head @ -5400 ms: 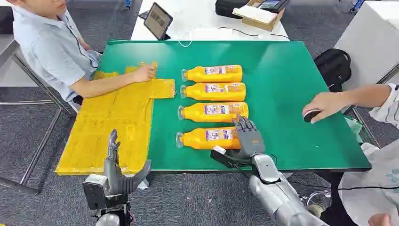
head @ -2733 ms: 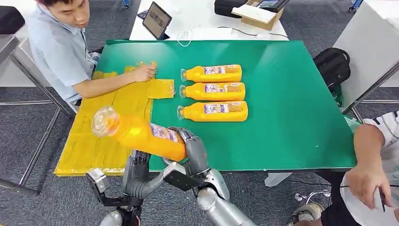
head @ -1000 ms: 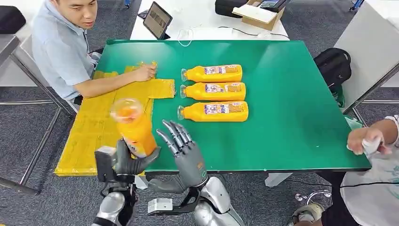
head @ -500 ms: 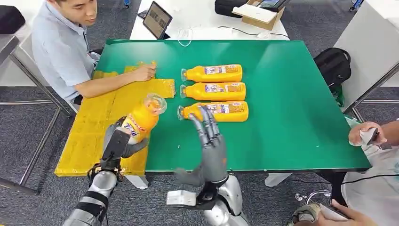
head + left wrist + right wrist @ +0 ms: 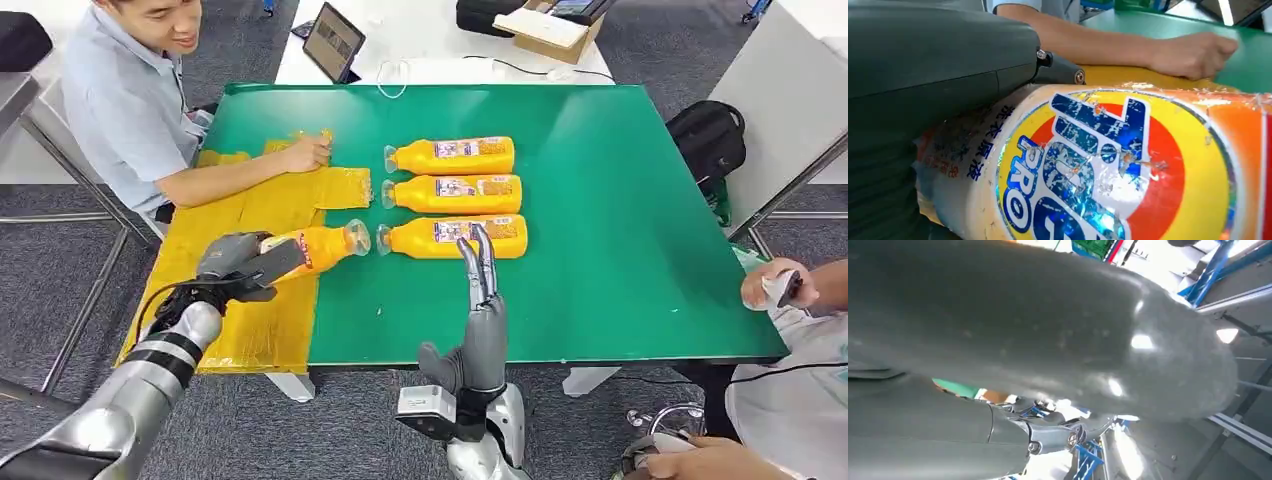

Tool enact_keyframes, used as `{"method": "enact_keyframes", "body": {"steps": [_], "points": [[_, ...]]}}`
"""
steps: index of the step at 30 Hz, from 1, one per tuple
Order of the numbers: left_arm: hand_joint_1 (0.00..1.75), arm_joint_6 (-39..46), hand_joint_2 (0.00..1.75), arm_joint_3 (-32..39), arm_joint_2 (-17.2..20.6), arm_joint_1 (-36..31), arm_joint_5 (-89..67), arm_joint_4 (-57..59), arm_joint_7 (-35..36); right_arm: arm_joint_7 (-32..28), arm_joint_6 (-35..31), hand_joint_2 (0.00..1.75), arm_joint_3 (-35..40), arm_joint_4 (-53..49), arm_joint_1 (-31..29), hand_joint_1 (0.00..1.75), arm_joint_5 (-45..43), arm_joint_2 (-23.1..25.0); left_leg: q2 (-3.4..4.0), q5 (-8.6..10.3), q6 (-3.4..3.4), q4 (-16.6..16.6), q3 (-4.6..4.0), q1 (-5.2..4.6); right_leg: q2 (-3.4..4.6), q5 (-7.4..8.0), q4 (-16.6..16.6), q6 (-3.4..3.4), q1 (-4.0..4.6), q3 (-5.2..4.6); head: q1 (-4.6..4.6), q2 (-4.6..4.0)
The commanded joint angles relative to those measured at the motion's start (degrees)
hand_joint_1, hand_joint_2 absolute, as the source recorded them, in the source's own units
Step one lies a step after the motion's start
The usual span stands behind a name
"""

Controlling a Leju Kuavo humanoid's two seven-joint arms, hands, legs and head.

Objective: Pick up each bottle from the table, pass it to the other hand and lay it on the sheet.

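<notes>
My left hand grips an orange detergent bottle by its base, over the right edge of the yellow sheet, nearly flat with its clear cap toward the green table. Its label looms close in the left wrist view, beside my left hand. My right hand is held up over the table's near edge, open, fingers straight and holding nothing. Three more orange bottles lie in a row on the table: far, middle and near.
A person seated at the far left rests a hand on the sheet's far end. Another person's hand is at the table's right edge. A tablet and a box sit on the white table behind.
My left hand has carried the bottle out over the sheet and tipped it nearly flat. My right hand, having let go of it, has swung right and risen near the table's front edge.
</notes>
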Motion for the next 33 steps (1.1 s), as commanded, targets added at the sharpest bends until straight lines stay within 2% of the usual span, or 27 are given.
{"method": "enact_keyframes", "body": {"steps": [1,8,10,11,12,14,15,19,20,22,24,26,33], "points": [[1.75,-2.7,1.75,-7.0,2.5,-7.8,-4.8,12.9,1.6,0.0,0.0,0.0,2.0,0.9,2.2,0.0,-2.1,0.5,-0.04,-0.11,-0.07,0.0,0.16,0.09,-0.03,-0.11,0.0,-0.11,0.09,0.19,-0.02,0.0],[1.75,-6.7,1.75,-8.6,3.8,-8.4,-7.4,16.4,1.4,0.0,0.0,0.0,3.2,4.6,1.1,0.0,-4.9,-0.3,0.05,-0.17,-0.12,0.0,0.32,0.13,0.06,-0.14,0.0,-0.19,0.14,0.33,-0.02,0.0],[1.5,-7.2,1.75,-8.7,4.1,-8.4,-7.7,16.6,1.1,0.0,0.0,0.0,3.2,4.7,0.9,0.0,-5.0,-0.5,0.02,-0.06,-0.06,0.0,0.13,0.06,0.03,-0.05,-0.1,-0.09,0.07,0.15,0.0,0.0],[1.01,-8.0,1.75,-8.8,4.6,-8.4,-7.7,16.7,0.3,0.0,0.0,0.0,3.2,4.9,0.7,0.0,-5.2,-0.6,0.06,-0.14,-0.1,0.0,0.29,0.11,0.07,-0.12,0.0,-0.16,0.12,0.29,-0.02,0.0],[0.31,-8.4,1.75,-8.9,4.9,-8.2,-7.8,16.7,-0.3,0.0,0.0,0.0,3.3,5.0,0.7,0.0,-5.4,-0.6,0.09,-0.09,-0.07,0.0,0.2,0.06,0.1,-0.06,-0.1,-0.11,0.07,0.2,-0.02,0.0],[0.07,-9.6,1.75,-9.3,5.8,-7.5,-8.0,16.5,-1.9,0.0,0.0,0.0,3.9,5.1,1.0,0.0,-5.5,-1.0,0.15,-0.11,-0.07,-0.1,0.25,0.08,0.16,-0.05,-0.1,-0.11,0.09,0.25,-0.02,0.0],[0.0,-10.0,1.75,-9.2,6.0,-7.1,-7.8,16.1,-2.4,0.0,0.0,0.0,4.0,4.9,1.2,0.0,-5.4,-1.1,0.18,-0.18,-0.11,-0.1,0.44,0.11,0.2,-0.12,-0.1,-0.18,0.12,0.42,-0.02,0.0],[0.0,-12.1,1.75,-6.5,5.9,-6.0,-4.2,14.9,-5.7,0.0,0.0,0.0,3.7,4.2,1.8,0.0,-5.1,-1.2,0.1,-0.08,-0.06,-0.1,0.28,0.05,0.11,-0.04,-0.1,-0.09,0.05,0.26,-0.02,0.0],[0.0,-13.1,1.75,-5.0,6.0,-5.6,-1.9,14.1,-8.5,0.0,0.0,0.0,4.0,4.3,1.6,0.0,-5.4,-1.4,0.14,-0.17,-0.1,-0.1,0.48,0.1,0.16,-0.11,-0.1,-0.16,0.11,0.47,0.0,0.0],[0.0,-13.1,1.75,-5.0,6.0,-5.6,-1.9,14.1,-8.5,0.0,0.0,0.0,4.0,4.3,1.6,0.0,-5.4,-1.4,0.1,-0.08,-0.06,-0.1,0.3,0.05,0.12,-0.04,-0.1,-0.09,0.06,0.29,-0.02,0.0],[0.0,-14.3,1.75,-3.8,7.4,-3.3,1.7,10.9,-16.4,0.0,0.0,0.0,5.7,4.7,0.9,0.0,-6.5,-2.1,0.09,-0.09,-0.05,-0.1,0.32,0.05,0.1,-0.06,-0.1,-0.09,0.05,0.31,-0.02,0.0],[0.0,-17.2,1.75,-2.1,8.7,-2.0,5.4,9.6,-20.9,0.0,0.0,0.0,6.6,5.3,0.4,0.0,-7.0,-2.3,0.23,-0.15,-0.07,-0.1,0.46,0.06,0.25,-0.07,-0.1,-0.12,0.06,0.43,0.0,0.0],[0.0,-16.8,1.75,1.6,7.3,-0.7,11.0,6.0,-22.6,0.0,0.0,0.0,6.2,6.2,0.2,0.0,-6.6,-2.1,0.0,-0.07,-0.05,-0.1,0.29,0.06,0.04,-0.06,-0.1,-0.11,0.06,0.33,0.0,0.0]]}}
